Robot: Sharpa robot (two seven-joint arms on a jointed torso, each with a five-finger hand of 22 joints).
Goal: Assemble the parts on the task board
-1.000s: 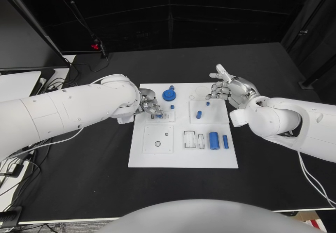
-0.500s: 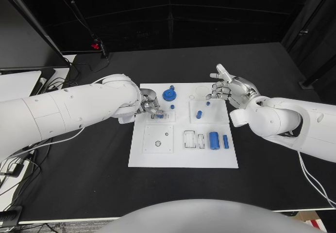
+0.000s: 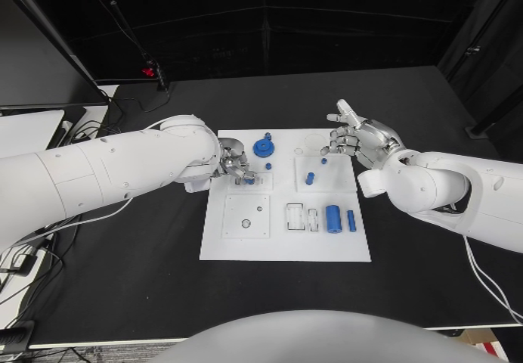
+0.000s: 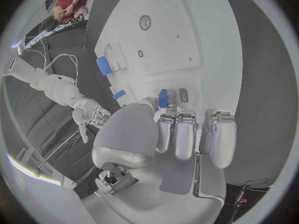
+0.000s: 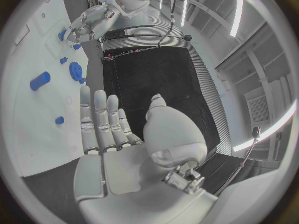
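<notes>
The left hand pinches a small blue peg at the white board's left edge. The right hand hovers with fingers spread and empty over the board's far right corner.

A black table carries the white task board at its middle, lying flat; cables trail left of the board.
</notes>
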